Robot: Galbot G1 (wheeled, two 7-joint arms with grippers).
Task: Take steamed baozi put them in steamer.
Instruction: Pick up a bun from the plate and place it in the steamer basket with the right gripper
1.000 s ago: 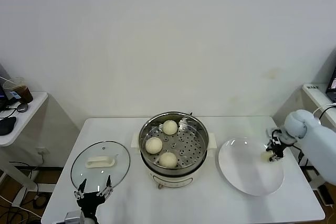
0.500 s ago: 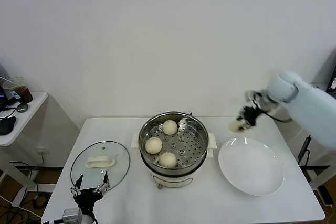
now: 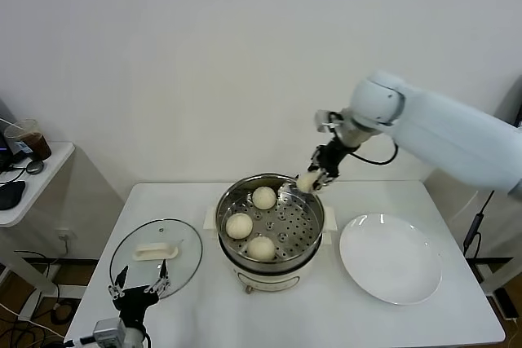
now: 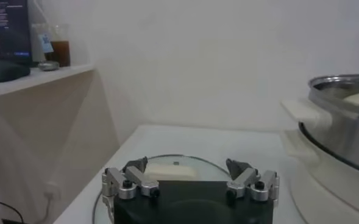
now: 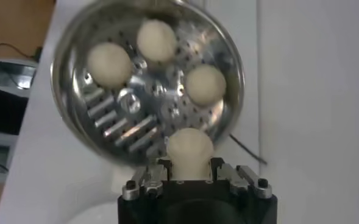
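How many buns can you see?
4. Three buns sit on the holed tray in the steamer: one at the back, one on the left, one at the front. The fourth is held by the right gripper above the steamer's back rim.

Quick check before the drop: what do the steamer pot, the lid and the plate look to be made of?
Steamer: shiny stainless steel by its mirror-like walls and perforated tray, on a cream, probably plastic, base. Lid: clear glass, table showing through, cream handle. Plate: smooth glossy white, ceramic or melamine; cannot tell which.

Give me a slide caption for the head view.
Right gripper carries the last baozi over the steamer rim, three buns already inside; plate bare, left gripper open by the lid.
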